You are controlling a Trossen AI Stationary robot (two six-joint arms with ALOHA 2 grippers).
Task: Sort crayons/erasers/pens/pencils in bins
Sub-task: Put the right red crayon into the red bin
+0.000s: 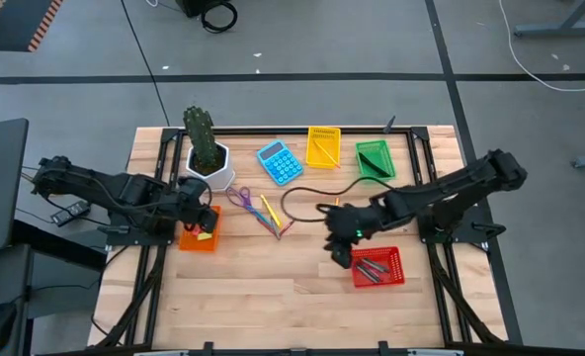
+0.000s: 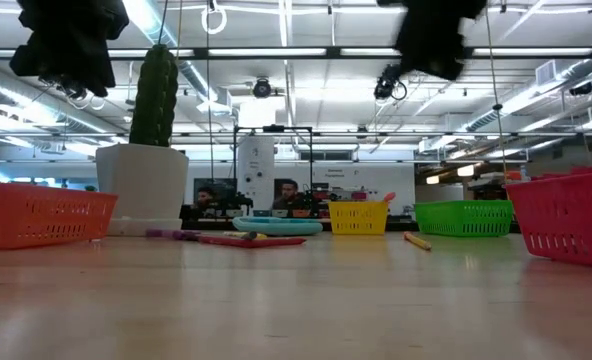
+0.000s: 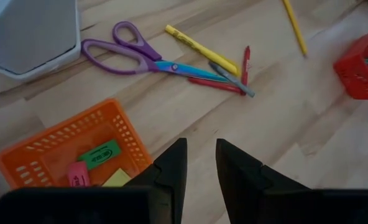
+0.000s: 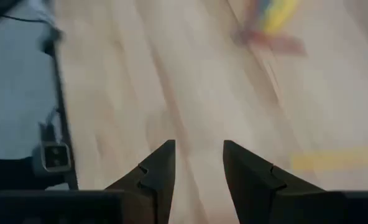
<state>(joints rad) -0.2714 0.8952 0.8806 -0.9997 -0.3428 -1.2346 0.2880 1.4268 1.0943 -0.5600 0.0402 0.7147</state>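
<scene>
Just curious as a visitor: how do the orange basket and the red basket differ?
The orange basket sits near the left gripper and holds small erasers, pink and green; the red basket sits near the right gripper and holds dark sticks. Both are small mesh bins on the wooden table.

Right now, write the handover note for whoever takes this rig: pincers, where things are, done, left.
Left pincer: open, empty, above the orange bin.
Right pincer: open, empty, over bare table beside the red bin.
Done: erasers lie in the orange bin; dark pens in the red bin; yellow bin and green bin hold items too.
Left: loose sticks mid-table beside the scissors, plus one yellow pencil apart from them.
</scene>
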